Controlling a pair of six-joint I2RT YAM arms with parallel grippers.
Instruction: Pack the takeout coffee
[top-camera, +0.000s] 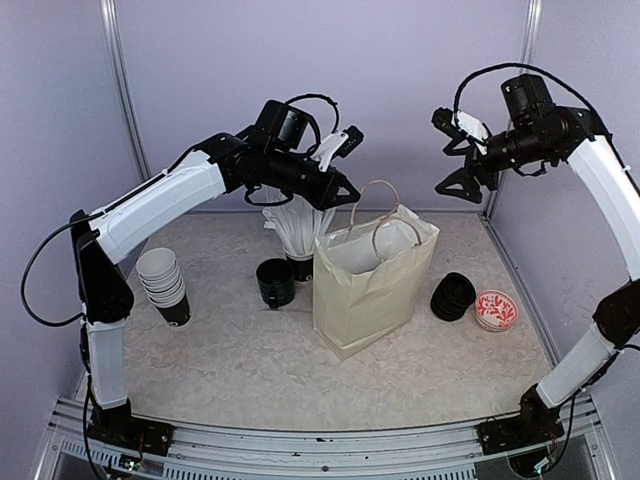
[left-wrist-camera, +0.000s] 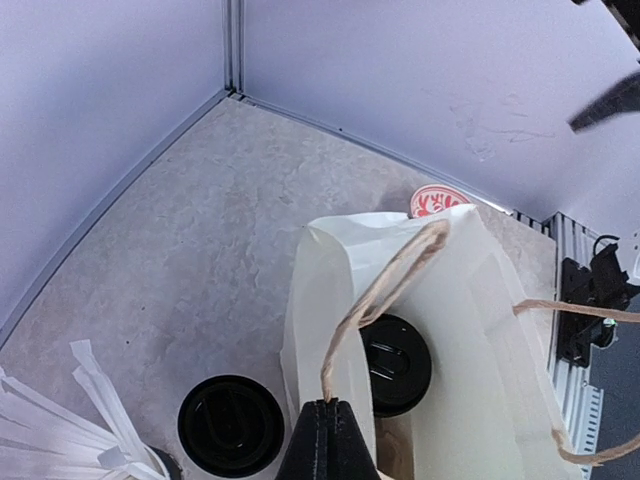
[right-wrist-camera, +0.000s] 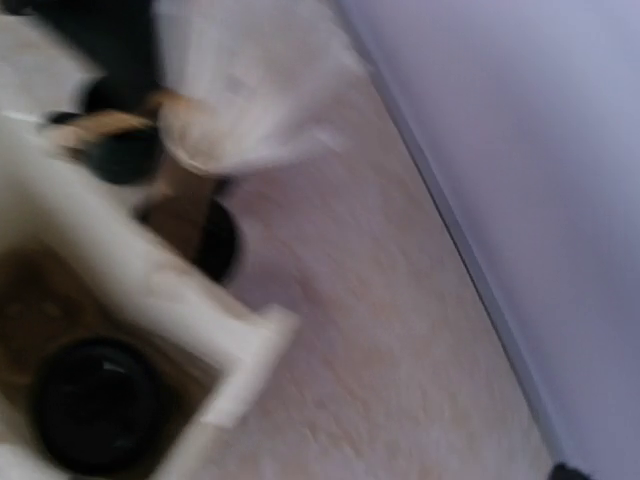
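Left tool (left-wrist-camera: 325, 420) pressed together, pinching twine handle (left-wrist-camera: 385, 285) of paper bag (top-camera: 370, 290); lidded takeout cup (left-wrist-camera: 396, 363) inside. Right tool (top-camera: 447, 155) spread, empty, above far right corner of tabletop (top-camera: 250, 360).

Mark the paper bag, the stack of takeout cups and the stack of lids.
paper bag (top-camera: 365, 290), top view, front wall.
stack of takeout cups (top-camera: 158, 265), top view, white mouth of the end cup.
stack of lids (top-camera: 453, 296), top view, topmost lid.
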